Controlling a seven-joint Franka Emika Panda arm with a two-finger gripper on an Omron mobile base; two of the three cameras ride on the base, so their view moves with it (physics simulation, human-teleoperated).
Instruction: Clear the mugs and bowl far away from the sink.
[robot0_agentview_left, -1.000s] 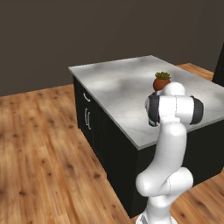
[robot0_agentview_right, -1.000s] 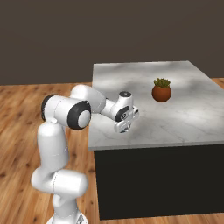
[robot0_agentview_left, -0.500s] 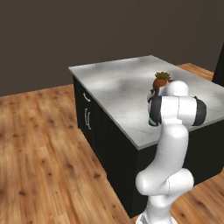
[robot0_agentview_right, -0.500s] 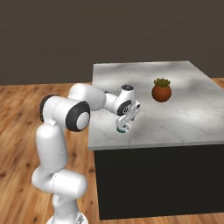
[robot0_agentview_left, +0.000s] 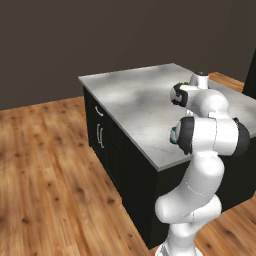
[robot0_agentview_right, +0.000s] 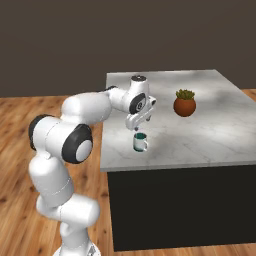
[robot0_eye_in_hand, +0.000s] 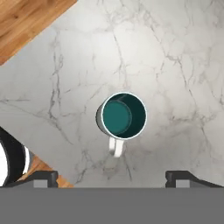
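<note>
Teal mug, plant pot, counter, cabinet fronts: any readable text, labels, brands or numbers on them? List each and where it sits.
None to quote.
Teal mug: plain outside, inside and on the handle.
Plant pot: plain terracotta, unmarked.
Marble counter: veining only, no print.
Dark cabinet front: handles only, no lettering.

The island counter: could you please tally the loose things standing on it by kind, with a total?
Teal mug: 1
Terracotta plant pot: 1
Total: 2
</note>
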